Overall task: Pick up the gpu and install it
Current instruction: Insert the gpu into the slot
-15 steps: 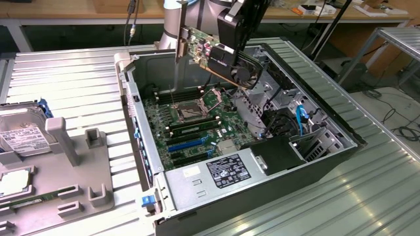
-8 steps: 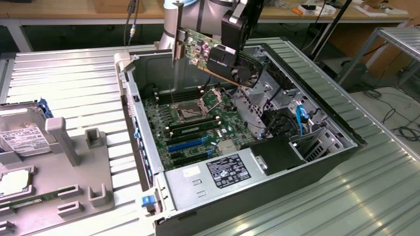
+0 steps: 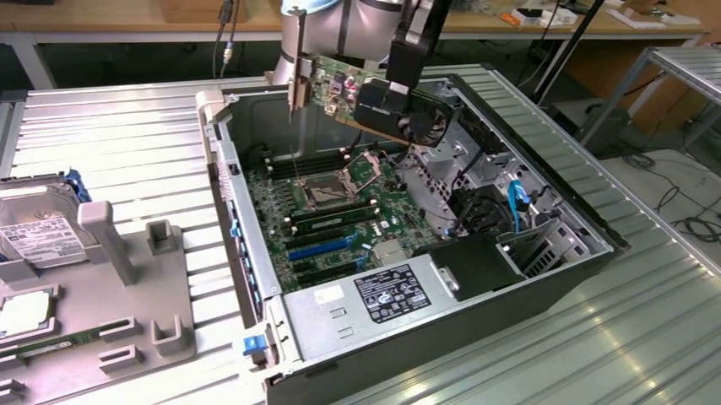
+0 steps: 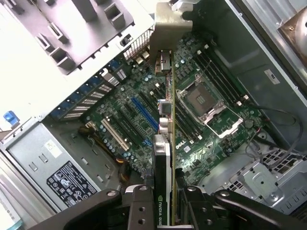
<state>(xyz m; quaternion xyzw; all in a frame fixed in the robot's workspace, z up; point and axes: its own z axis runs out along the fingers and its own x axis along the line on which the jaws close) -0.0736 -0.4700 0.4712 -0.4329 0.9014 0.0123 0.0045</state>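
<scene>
Ribbed metal tabletop (image 3: 124, 135) carries, at the exterior view's left, a gray fixture (image 3: 118, 270) with a hard drive (image 3: 34, 236) resting in it. Just to its right lies the open computer case (image 3: 222, 148), with its motherboard (image 3: 338, 211) facing up and the power supply (image 3: 372, 295) at the near end. Above the motherboard hangs the gpu (image 3: 377, 97), clear of the slots, pinched by the gripper (image 3: 403, 80) that reaches down from above. From this side the card stands on edge with its long axis roughly level. Its bracket (image 3: 299, 89) points toward the exterior view's left, and the black fan end points right, dipping slightly. The wrist view shows the card's thin edge instead. The gpu (image 4: 164, 158) is seen edge-on, with fingers (image 4: 136, 206) clamped on both faces. Its length runs away from the camera, over the board between the blue slots (image 4: 144, 112) and the CPU socket (image 4: 206, 103).
</scene>
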